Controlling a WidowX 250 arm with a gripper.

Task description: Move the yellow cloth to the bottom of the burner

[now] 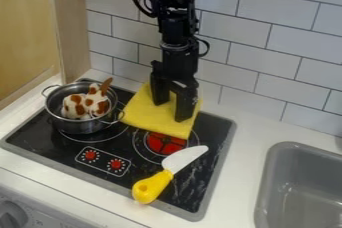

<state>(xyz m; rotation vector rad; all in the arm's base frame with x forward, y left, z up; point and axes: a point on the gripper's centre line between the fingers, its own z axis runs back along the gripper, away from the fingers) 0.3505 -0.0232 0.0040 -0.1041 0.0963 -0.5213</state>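
Over the back right of the stove hangs the gripper (pixel 171 111), its two fingers spread apart and pointing down at the yellow cloth (pixel 148 117). The cloth lies flat at the stove's rear, right of the pot, and covers the back part of the right burner (pixel 165 143). The burner's red centre shows just in front of the cloth's edge. Whether the fingertips touch the cloth, I cannot tell.
A metal pot (pixel 81 125) with a brown-and-white plush toy (pixel 87 103) stands on the left burner. In front of the right burner lies a knife (pixel 160 178) with a yellow handle. A grey sink (pixel 299 187) is at the right, a tiled wall behind.
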